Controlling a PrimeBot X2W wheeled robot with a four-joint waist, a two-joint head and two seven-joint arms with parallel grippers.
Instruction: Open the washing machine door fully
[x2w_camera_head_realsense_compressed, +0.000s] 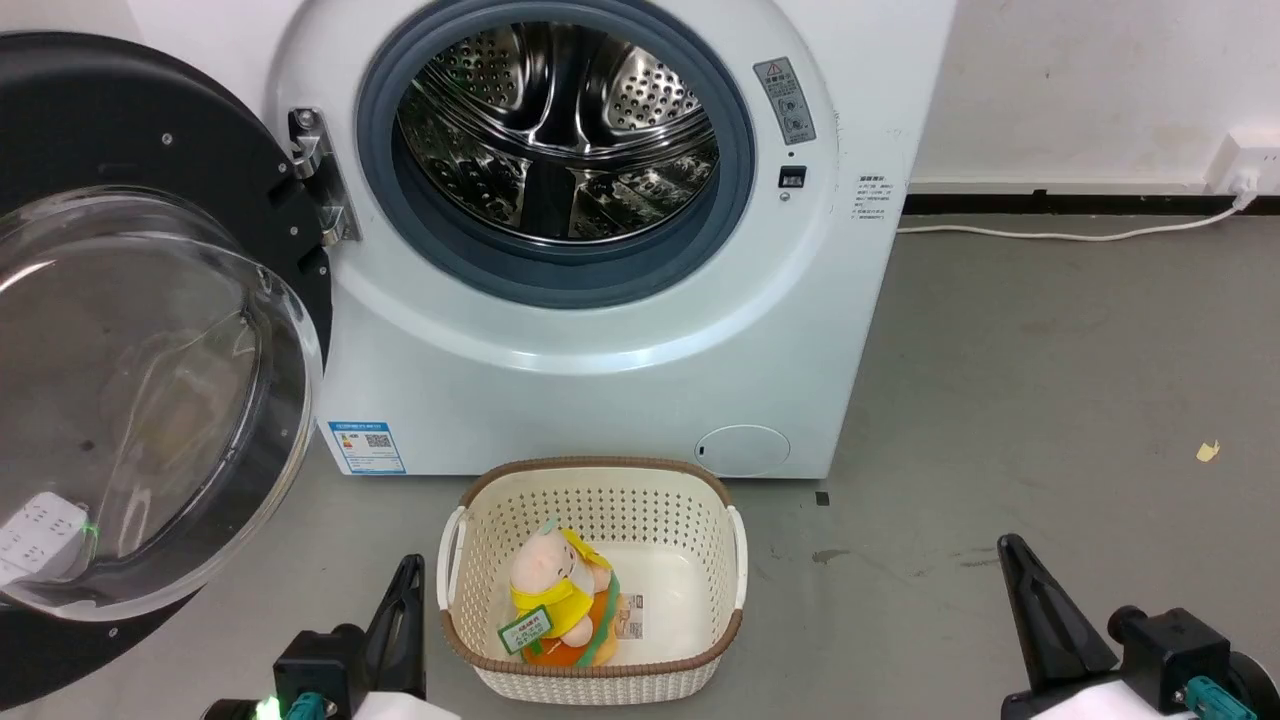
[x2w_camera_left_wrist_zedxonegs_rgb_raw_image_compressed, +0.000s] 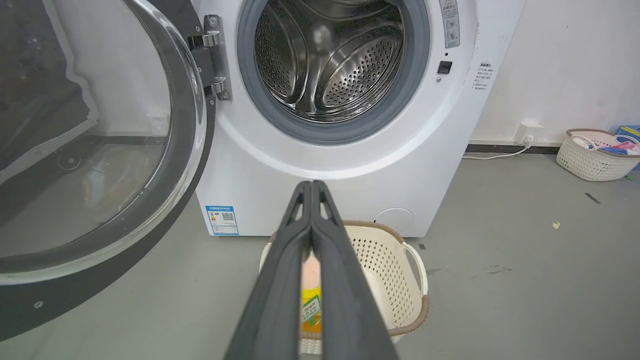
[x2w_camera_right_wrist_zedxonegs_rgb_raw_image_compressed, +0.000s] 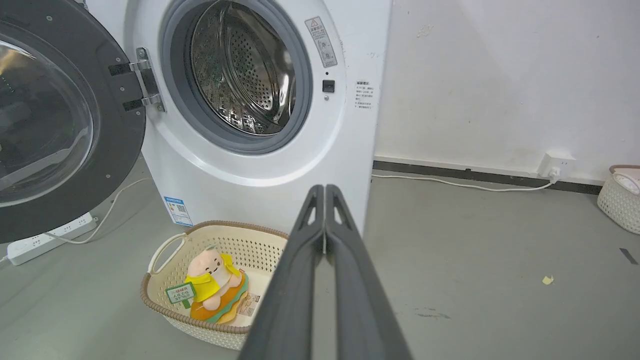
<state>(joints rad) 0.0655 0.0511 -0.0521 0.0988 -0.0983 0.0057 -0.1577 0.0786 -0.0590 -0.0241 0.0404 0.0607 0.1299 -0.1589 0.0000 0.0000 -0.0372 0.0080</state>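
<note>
At the far left, the large round washing machine door (x2w_camera_head_realsense_compressed: 140, 350), with its wide glossy black rim and bulging clear glass bowl, stood swung well clear of the opening on its metal hinge (x2w_camera_head_realsense_compressed: 320, 180), inner face turned toward the robot. The task looked done or nearly so (whether the hinge had travel left, the views could not settle). Low beside it the left gripper (x2w_camera_head_realsense_compressed: 409, 565) hung above the grey floor (x2w_camera_head_realsense_compressed: 1000, 400), its two long dark fingers (x2w_camera_left_wrist_zedxonegs_rgb_raw_image_compressed: 280, 280) pressed together on nothing, touching neither door nor basket. I judged it a parked pose. Next came a cream perforated plastic basket (x2w_camera_head_realsense_compressed: 600, 468) with a brown rim, just before the white boxy washing machine (x2w_camera_head_realsense_compressed: 600, 390). It held a yellow-clad plush toy (x2w_camera_head_realsense_compressed: 550, 595), probably staged for loading into the bare steel drum (x2w_camera_head_realsense_compressed: 560, 130). At the far right, the right gripper (x2w_camera_head_realsense_compressed: 1008, 547) hung likewise, closed and empty, well apart from the machine.
</note>
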